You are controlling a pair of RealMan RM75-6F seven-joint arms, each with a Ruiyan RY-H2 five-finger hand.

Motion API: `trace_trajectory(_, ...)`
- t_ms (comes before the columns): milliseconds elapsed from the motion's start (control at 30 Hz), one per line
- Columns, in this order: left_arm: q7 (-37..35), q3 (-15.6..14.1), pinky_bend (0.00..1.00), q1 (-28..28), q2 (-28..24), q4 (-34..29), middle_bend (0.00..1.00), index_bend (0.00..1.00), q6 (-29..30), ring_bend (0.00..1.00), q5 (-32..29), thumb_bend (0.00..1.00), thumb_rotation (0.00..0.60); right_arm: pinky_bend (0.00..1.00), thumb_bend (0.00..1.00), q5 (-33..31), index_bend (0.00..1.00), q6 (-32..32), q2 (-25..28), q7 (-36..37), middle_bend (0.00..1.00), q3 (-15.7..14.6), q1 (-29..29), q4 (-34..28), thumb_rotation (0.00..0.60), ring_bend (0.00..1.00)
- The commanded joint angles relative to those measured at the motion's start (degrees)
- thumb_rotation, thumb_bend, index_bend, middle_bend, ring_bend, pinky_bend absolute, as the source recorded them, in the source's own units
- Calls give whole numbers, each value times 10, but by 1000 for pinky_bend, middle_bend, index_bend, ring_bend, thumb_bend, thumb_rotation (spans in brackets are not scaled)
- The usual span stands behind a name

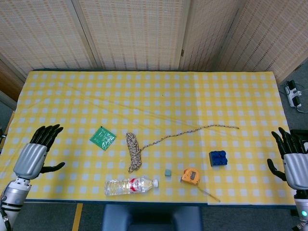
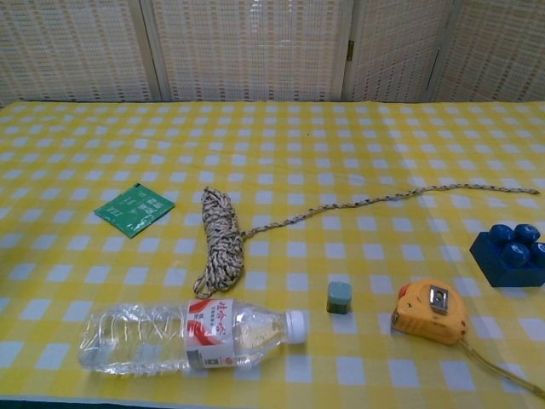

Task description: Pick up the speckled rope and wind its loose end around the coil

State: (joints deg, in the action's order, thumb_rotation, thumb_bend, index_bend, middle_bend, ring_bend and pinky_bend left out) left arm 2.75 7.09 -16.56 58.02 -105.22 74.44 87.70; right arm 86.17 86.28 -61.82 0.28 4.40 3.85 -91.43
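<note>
Head view: speckled rope (image 1: pixel 134 151) lies coiled at lower centre of the desk (image 1: pixel 159 96), loose end trailing right; left hand (image 1: pixel 34 155) at lower left and right hand (image 1: pixel 291 161) at lower right are spread, holding nothing
Chest view: rope coil sits above a bottle (image 2: pixel 183 334); neither hand shows

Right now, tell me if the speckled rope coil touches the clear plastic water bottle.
Apart. The chest view shows a strip of yellow checked cloth between the speckled rope coil's lower loop and the clear plastic water bottle.
</note>
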Motion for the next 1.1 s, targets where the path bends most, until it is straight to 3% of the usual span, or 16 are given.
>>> trace_trajectory(33,4,21,38,-40,-3,-22,98,100,-38,85,4,163,600,0,420,0,0,-1,0,0,0,0,0,0,600,71)
trace_trajectory(333,64,54,38,-147,52,-57,99,84,-144,85,-25,162,600,0,421,1,0,-5,1,-5,0,-1,3,-5,600,72)
trace_trajectory(467,109,65,29,-190,105,-39,97,68,-175,71,-57,159,600,0,420,-2,0,-8,2,-7,0,-1,3,-6,600,71)
trace_trajectory(733,162,64,0,-254,185,0,51,34,-229,25,-124,157,600,0,421,-5,0,-14,3,-12,0,-2,5,-11,600,70)
trace_trajectory(1100,240,47,0,-300,287,80,33,36,-236,11,-216,157,600,0,421,-7,0,-19,5,-9,0,-3,5,-12,600,70)
